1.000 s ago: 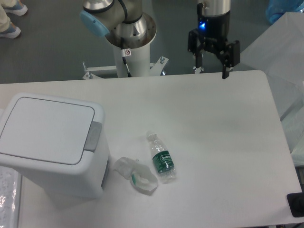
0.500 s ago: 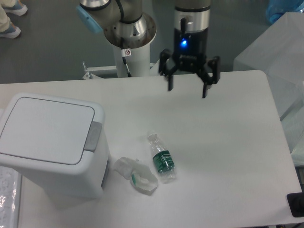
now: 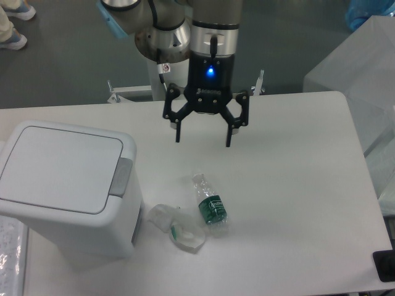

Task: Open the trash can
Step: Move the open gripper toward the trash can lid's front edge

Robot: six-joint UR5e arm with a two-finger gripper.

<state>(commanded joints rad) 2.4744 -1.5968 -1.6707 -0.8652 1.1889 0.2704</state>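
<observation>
White and broad, the surface carries the trash can at its near left corner, lid flat and shut, with the grey push-button on the lid's right edge. Just beside the can's right wall lies a crumpled plastic wrapper, touching a small bottle with a green label that lies on its side. Farther back, above the middle of the surface, hangs the hand, fingers spread wide and pointing down, holding nothing, well apart from the can. Behind it stands the arm's base pedestal on a grey floor. The lid is not yet released. The risk, as I judge it, is a spread fingertip missing the narrow button, or a low sweep leftward knocking the bottle or wrapper.
</observation>
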